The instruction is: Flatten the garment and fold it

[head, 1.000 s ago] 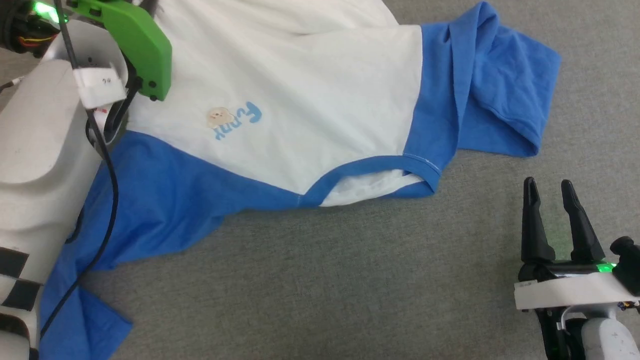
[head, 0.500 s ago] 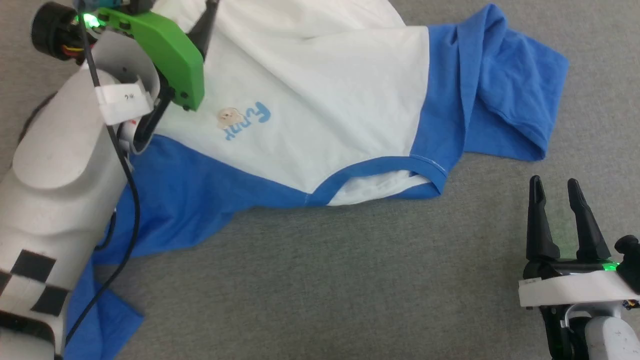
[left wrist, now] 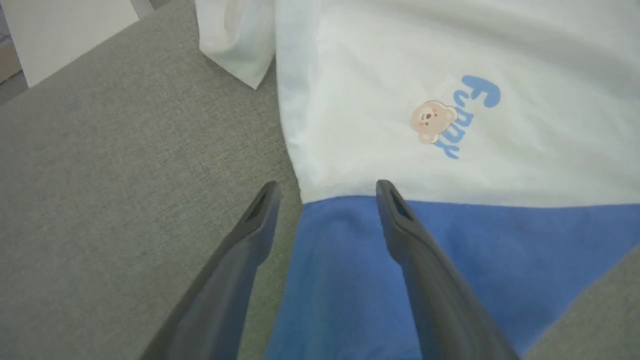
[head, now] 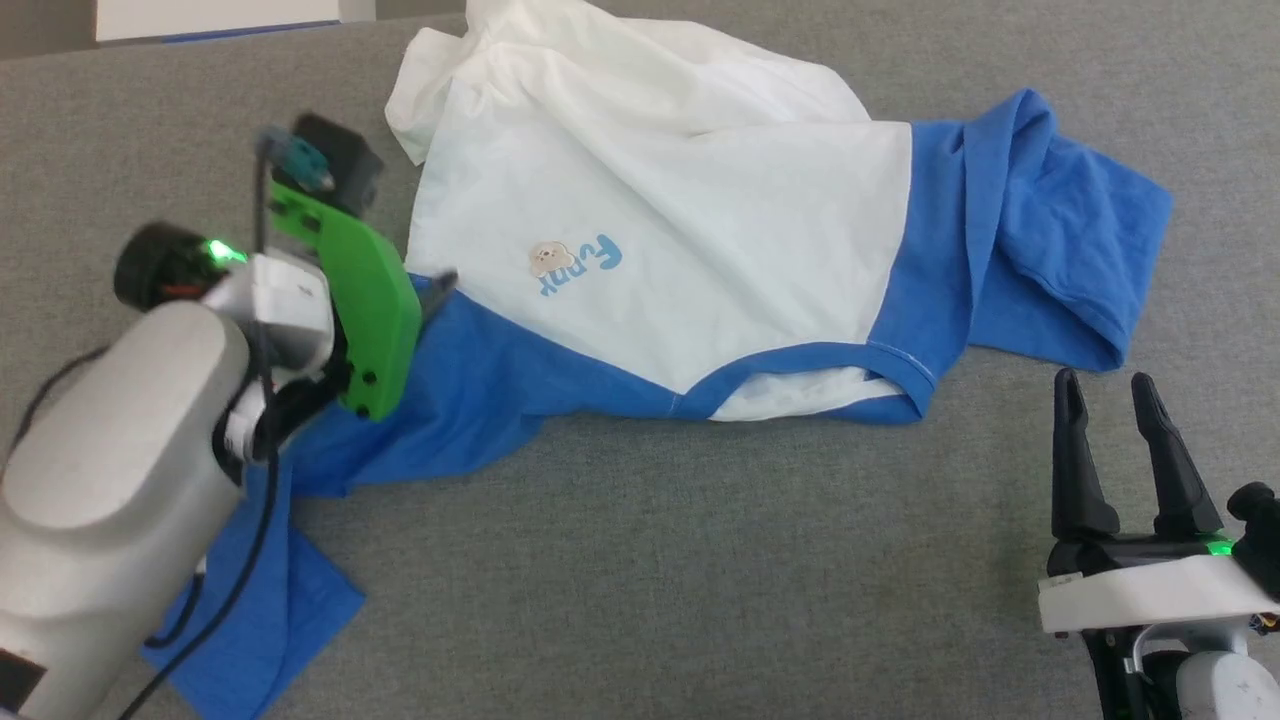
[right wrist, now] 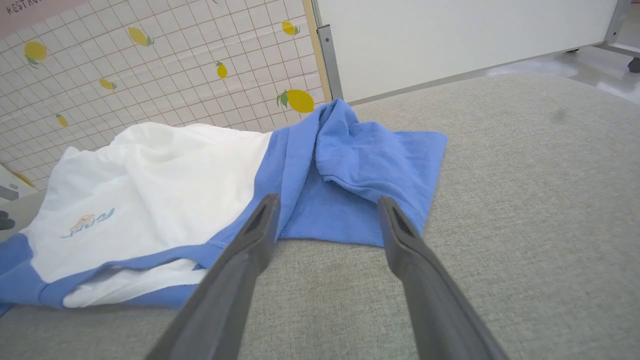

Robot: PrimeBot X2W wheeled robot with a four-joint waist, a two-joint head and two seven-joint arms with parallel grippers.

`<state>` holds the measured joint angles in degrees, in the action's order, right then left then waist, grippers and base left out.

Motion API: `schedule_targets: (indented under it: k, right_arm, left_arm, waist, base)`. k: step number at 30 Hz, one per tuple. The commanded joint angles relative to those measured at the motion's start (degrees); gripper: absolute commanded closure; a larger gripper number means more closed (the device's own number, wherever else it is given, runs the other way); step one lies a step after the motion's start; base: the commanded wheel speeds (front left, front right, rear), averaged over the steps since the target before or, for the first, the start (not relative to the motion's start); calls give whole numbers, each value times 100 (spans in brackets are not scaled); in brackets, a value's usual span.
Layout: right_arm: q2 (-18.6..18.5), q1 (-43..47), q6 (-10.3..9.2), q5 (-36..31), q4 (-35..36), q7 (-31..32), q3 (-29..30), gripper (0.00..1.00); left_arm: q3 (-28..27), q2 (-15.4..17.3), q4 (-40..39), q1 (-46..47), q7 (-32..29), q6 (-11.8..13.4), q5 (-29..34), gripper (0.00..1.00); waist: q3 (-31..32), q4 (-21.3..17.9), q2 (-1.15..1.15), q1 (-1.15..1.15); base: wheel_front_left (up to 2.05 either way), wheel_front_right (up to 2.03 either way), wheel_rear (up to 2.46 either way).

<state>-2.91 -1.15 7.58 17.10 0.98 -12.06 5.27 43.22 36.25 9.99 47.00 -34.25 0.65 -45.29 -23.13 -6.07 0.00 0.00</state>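
Though it drew back, the left tool (left wrist: 325, 192) seemingly overhangs the garment (left wrist: 360, 90).

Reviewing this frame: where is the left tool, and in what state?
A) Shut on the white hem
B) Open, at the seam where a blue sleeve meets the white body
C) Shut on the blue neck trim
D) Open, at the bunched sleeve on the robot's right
B: the left wrist view shows the left tool with its fingers apart and nothing gripped, its tips at the blue-to-white seam of the garment, near the chest lettering.
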Motion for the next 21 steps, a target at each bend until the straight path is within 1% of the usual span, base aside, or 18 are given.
schedule_targets:
  k: [1,4,7,8,9,13,17,21]
  right_arm:
    - [3,22,-9,-35,40,20,-7,0]
    - [3,13,-9,-10,46,25,-18,0]
    - [3,6,-9,27,19,10,-30,0]
    - [3,5,-9,40,1,2,-37,0]
    - [3,8,-9,48,-13,-5,-39,0]
    - [3,39,-9,57,-74,-30,-34,0]
    - [3,103,-9,35,-92,-33,32,0]
    - [3,148,-9,25,-38,-17,54,0]
  left_arm:
    - [57,60,-22,-125,-141,35,-63,0]
    - [157,155,14,-217,-412,62,-104,0]
    - [261,255,106,-279,-542,35,-59,0]
    - [290,275,143,-310,-572,6,-70,40]
    - [278,270,172,-335,-560,3,-107,100]
    - [163,212,240,-421,-415,-8,-297,100]
    - [-68,158,19,-381,-298,5,-561,100]
    - [-490,162,-386,-192,25,144,-728,100]
  waist:
    - [-41,-61,0,0]
    - [-87,-176,0,0]
    - [-99,-276,0,0]
    - [-91,-309,0,0]
    - [-83,-326,0,0]
    - [16,-352,0,0]
    - [132,-285,0,0]
    - [129,-227,0,0]
  base:
    - [0,0,0]
    - [0,0,0]
    - [0,0,0]
    - [0,0,0]
    - [0,0,0]
    - [0,0,0]
    - [0,0,0]
    - [0,0,0]
